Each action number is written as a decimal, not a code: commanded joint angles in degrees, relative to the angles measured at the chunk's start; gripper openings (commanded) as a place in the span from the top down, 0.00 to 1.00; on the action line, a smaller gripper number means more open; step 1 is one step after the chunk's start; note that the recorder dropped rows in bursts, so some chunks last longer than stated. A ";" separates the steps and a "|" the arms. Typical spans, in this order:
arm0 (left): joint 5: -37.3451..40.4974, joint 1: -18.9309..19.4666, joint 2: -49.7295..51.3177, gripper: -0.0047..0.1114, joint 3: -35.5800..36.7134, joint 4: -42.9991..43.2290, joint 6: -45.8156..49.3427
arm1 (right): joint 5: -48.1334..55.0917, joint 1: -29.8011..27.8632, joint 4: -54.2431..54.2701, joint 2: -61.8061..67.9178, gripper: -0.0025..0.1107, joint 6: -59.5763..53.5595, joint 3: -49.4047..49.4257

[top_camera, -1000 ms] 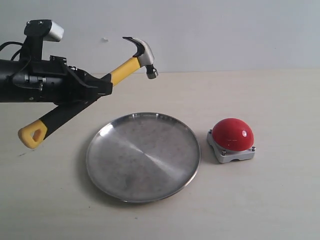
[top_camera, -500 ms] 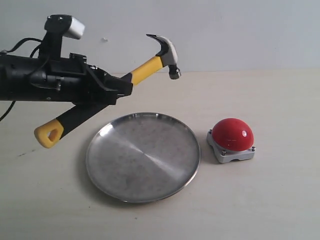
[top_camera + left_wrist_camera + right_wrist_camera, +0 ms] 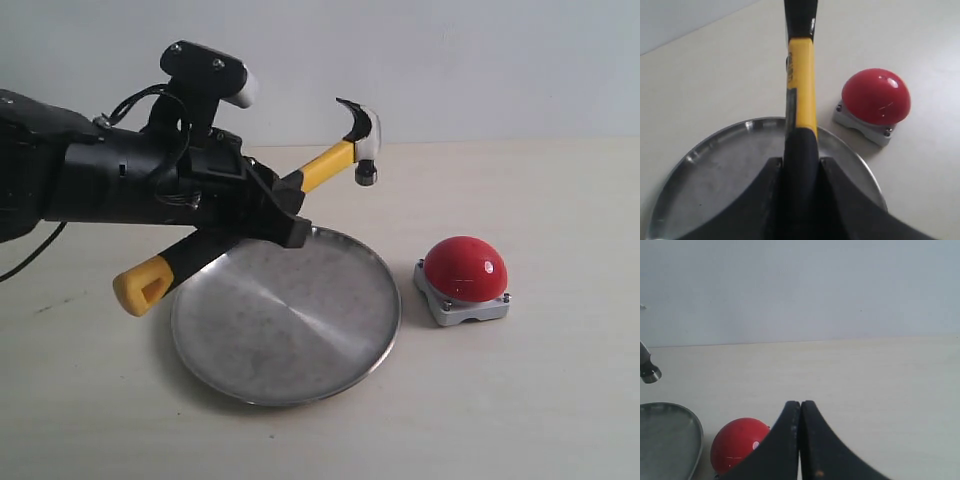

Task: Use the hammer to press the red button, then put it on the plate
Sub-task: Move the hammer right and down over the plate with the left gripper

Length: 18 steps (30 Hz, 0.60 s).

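Observation:
My left gripper (image 3: 290, 225) is shut on the black handle of the hammer (image 3: 325, 166), holding it slanted in the air above the far left part of the silver plate (image 3: 300, 370). The silver head points up and to the right, left of and above the red button (image 3: 466, 268). The yellow end hangs low at the left. In the left wrist view the hammer (image 3: 801, 85) runs out from my gripper (image 3: 800, 162) over the plate (image 3: 710, 170), with the red button (image 3: 876, 96) beside it. My right gripper (image 3: 800, 405) is shut on nothing, well away from the red button (image 3: 735, 445).
The pale table top (image 3: 560, 200) stretches behind and to the right of the button. A plain light wall (image 3: 480, 60) rises at the back. The left arm's bulky black body (image 3: 100, 185) hangs over the table's left side.
The left arm has carried the hammer to the right and a little lower, so its head is nearer the red button. Plate and button have not moved.

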 commanded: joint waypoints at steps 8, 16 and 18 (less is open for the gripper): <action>-24.00 -0.64 -0.75 0.96 6.83 71.65 -88.88 | -0.16 -0.10 -0.04 -0.25 0.98 -0.04 0.10; -40.10 3.08 2.52 0.96 12.87 102.34 -120.47 | -0.16 -0.10 -0.04 -0.25 0.98 -0.04 0.10; -43.56 4.70 3.99 0.96 12.87 114.19 -133.90 | -0.16 -0.10 -0.04 -0.25 0.98 -0.04 0.10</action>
